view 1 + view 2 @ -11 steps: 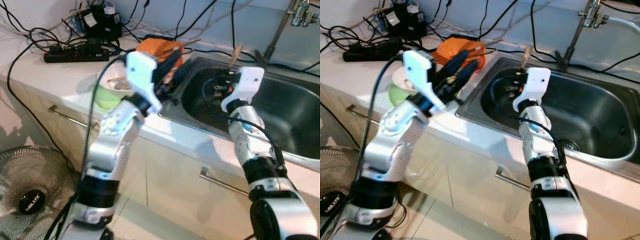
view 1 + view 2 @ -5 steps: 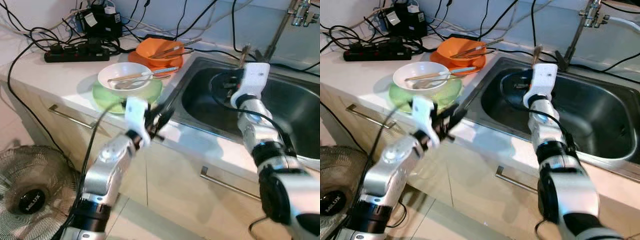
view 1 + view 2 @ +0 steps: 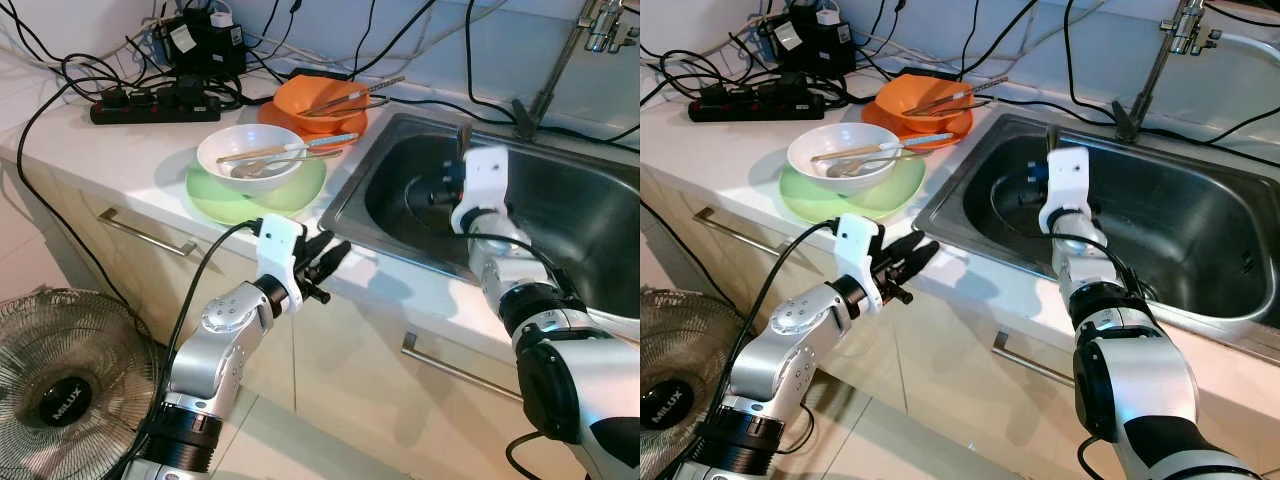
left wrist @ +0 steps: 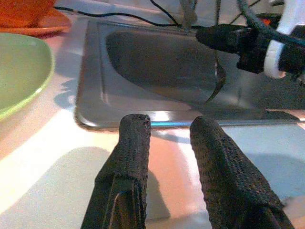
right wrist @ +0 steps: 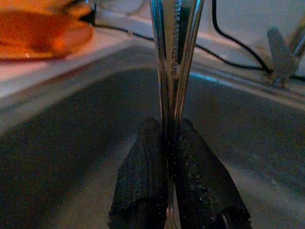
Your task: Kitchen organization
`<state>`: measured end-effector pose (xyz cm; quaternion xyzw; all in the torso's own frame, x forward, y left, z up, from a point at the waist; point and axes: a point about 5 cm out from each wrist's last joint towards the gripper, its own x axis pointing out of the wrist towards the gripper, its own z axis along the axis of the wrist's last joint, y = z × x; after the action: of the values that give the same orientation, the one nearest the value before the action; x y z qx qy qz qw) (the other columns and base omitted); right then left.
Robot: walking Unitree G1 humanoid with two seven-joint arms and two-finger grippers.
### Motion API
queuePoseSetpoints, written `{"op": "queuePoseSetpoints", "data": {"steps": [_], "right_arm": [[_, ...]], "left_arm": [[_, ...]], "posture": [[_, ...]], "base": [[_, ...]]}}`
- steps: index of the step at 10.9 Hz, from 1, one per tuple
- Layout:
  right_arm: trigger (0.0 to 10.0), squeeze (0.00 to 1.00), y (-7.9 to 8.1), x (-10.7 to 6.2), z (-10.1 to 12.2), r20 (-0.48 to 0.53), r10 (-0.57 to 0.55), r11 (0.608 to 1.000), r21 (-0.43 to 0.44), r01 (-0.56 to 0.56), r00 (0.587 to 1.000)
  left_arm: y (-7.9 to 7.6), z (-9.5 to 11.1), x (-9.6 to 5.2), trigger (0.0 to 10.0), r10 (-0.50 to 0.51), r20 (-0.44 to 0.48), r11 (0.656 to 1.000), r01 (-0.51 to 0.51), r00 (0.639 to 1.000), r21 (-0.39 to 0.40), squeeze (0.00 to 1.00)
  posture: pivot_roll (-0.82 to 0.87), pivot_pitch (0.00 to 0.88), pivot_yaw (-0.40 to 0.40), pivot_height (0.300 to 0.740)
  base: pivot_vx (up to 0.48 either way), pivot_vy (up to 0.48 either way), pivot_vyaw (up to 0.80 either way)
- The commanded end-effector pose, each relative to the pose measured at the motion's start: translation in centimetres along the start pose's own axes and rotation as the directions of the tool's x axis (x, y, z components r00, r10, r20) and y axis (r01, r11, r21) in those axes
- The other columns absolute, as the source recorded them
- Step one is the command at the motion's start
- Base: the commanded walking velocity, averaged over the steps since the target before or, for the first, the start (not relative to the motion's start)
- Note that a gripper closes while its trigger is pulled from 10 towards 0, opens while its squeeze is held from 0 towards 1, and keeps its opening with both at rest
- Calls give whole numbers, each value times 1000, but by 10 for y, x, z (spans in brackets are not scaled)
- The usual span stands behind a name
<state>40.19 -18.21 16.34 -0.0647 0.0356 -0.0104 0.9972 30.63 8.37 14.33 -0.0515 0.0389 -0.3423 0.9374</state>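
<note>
- Since the earliest frame, the left claw (image 3: 335, 258) has come down from over the dishes to the counter's front edge, baring the bowls it had hidden; the right claw (image 5: 172, 157) has sunk lower into the sink (image 3: 590, 215).
- Right claw: its two black fingers (image 5: 143, 176) are clenched on a thin metal utensil handle (image 5: 174, 57), which stands straight up between them. I cannot tell what kind of utensil it is. Steel sink walls lie all around this claw, and a black cable (image 3: 415, 190) loops just beside it.
- Left claw: released, with its two fingers (image 4: 131, 157) apart and nothing between them. It hovers just over the pale counter (image 3: 130, 150), pointing toward the sink's near corner, which lies just ahead of its tips.
- A green plate (image 3: 215, 195) sits on the counter behind and to the left of the left claw, carrying a white bowl (image 3: 255, 158). Chopsticks and a spoon (image 3: 290, 152) lie across the bowl.
- Farther from the left claw, beyond the white bowl, an orange bowl (image 3: 320, 100) sits on an orange plate with utensils (image 3: 345, 95) resting in it, just beside the sink's far left corner.
- A black power strip (image 3: 150, 105) and tangled cables lie at the back of the counter, well apart from both claws.
- A tap (image 3: 600, 20) stands beyond the sink, far from the right claw.
- A floor fan (image 3: 60, 390) stands below the left arm.
</note>
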Motion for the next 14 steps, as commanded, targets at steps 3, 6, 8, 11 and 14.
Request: {"op": "queuePoseSetpoints", "data": {"steps": [3, 6, 8, 11, 14], "right_arm": [[10000, 0, 6, 1, -5, -68, 8, 1000, -29, -10, 998], [10000, 0, 13, -2, -20, -145, 35, 997, -67, -46, 989], [10000, 0, 16, -5, -29, -188, 48, 995, -74, -63, 981], [10000, 608, 24, -6, -31, -201, 83, 992, -76, -100, 976], [10000, 518, 25, -6, -31, -204, 83, 991, -85, -102, 975]], "left_arm": [[-6, 0, 0, 10000, -27, -11, 1000, 27, 1000, 10, 0], [-8, -1, 0, 10000, -34, -17, 999, 34, 999, 8, 0], [-9, -1, -1, 10000, -39, -16, 999, 39, 999, 5, 0], [-10, 0, -1, 10000, -41, -15, 999, 41, 999, 2, 0], [-11, 0, -1, 10000, -39, -12, 999, 39, 999, -5, 0]], "posture": [[209, 0, -23, 740], [215, 0, -26, 740], [221, 0, -27, 740], [223, 0, -28, 740], [225, 2, -33, 740]], "base": [[0, 0, 0], [0, 0, 0], [0, 0, 0], [0, 0, 0], [0, 0, 0]]}}
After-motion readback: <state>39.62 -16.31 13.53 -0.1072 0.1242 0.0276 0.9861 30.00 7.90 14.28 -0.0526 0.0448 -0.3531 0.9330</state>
